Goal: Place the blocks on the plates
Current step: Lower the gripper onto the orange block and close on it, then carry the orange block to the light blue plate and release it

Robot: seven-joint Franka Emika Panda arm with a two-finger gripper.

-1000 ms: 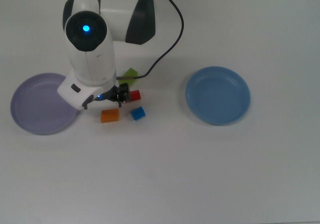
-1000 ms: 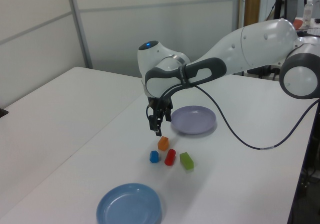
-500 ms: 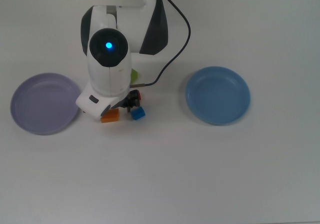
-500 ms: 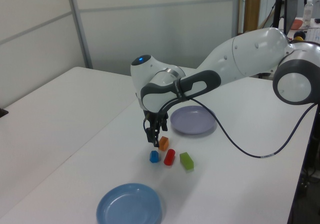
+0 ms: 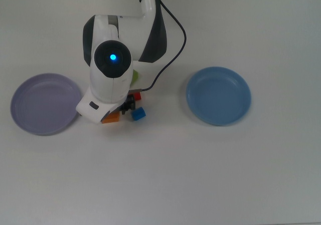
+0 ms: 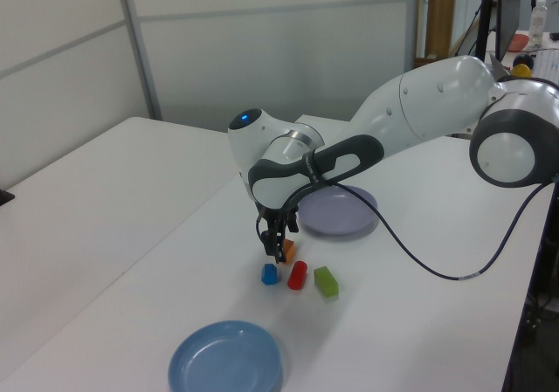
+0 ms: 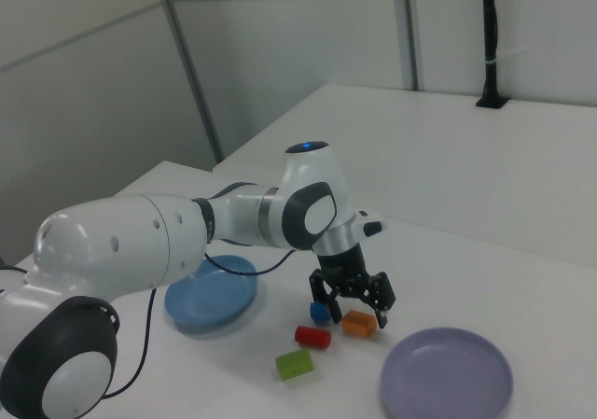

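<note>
My gripper hangs spread wide over the orange block, gripping nothing. The block sits mid-table between the lavender plate and the blue cube. It looks light, rigid and smooth; I'd pinch its short ends. The right view shows the straddle, which the top view hides under my wrist.
</note>
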